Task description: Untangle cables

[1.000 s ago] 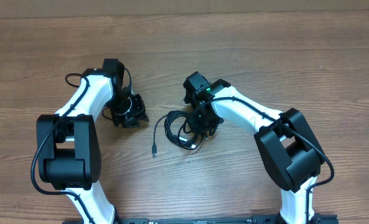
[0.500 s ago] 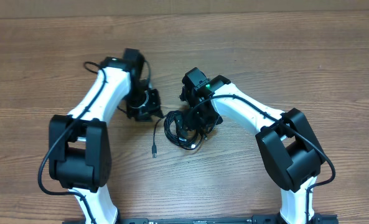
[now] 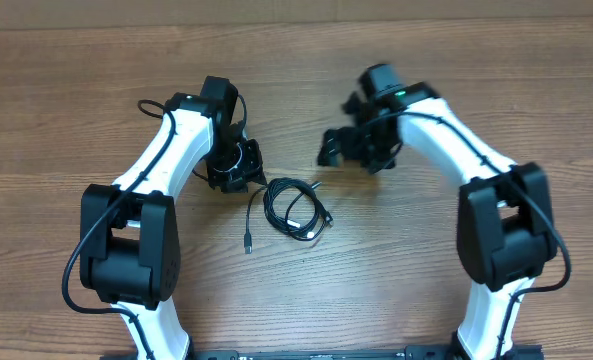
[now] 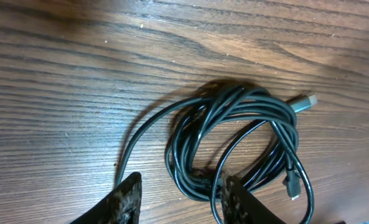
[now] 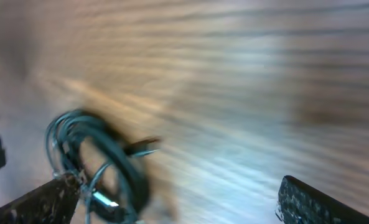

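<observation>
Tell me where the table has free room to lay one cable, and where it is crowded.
Bare wood lies along the far edge of the table beyond both arms, and on the near side of the cables, between the two arm bases. The middle is crowded: the left fingers and right fingers flank the bundle.

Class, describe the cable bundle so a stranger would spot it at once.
On the wooden table, look between the two white robot arms. There lies the cable bundle: thin black cords in loose loops, attached to nothing, one tail ending in a small plug.
</observation>
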Robot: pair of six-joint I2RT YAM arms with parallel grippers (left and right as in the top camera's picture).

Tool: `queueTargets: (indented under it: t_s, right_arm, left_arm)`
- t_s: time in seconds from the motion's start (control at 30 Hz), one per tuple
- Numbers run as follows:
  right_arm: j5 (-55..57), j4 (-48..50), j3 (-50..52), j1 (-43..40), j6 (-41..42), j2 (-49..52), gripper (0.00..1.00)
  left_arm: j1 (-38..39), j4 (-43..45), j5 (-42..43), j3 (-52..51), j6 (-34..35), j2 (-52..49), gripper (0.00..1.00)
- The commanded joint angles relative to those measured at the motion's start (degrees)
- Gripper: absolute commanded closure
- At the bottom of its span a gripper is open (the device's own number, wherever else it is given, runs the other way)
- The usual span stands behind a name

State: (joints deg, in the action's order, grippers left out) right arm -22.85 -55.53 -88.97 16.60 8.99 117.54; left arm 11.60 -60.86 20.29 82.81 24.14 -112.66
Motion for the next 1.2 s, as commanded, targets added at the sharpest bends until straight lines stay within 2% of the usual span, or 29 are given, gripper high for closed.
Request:
queueTargets:
  t_s: [0.0, 0.23, 0.63, 0.67, 0.77, 1.0, 1.17]
  right_arm:
    - [0.28, 0.11, -1.09, -2.78, 0.13, -2.16, 0.0]
    - [0.28, 0.11, -1.09, -6.82, 0.13, -2.16, 0.0]
    - [0.28, 0.11, -1.09, -7.21, 0.11, -2.16, 0.0]
    - [0.28, 0.11, -1.09, -7.21, 0.13, -2.16, 0.0]
    - [0.28, 0.11, -1.09, -7.21, 0.13, -2.16, 0.0]
    - [0.28, 0.11, -1.09, -7.21, 0.11, -2.16, 0.0]
    - [0.28, 0.11, -1.09, -7.21, 0.13, -2.16, 0.0]
  left_arm:
    - [0.13, -0.39, -1.88, -0.92, 1.18, -0.48, 0.57]
    - [0.68, -0.24, -2.86, -1.33, 2.54, -0.48, 0.56]
    - [4.59, -2.93, -2.93, -1.33, 2.51, -0.48, 0.53]
    - [4.87, -2.93, -2.93, -1.33, 2.51, -0.48, 0.48]
    - [5.49, -3.08, -2.93, -1.33, 2.49, -0.48, 0.45]
    - [6.91, -2.97, -3.48, -1.33, 3.43, -0.48, 0.46]
    - [7.74, -3.02, -7.1, -1.33, 6.32, -0.48, 0.49]
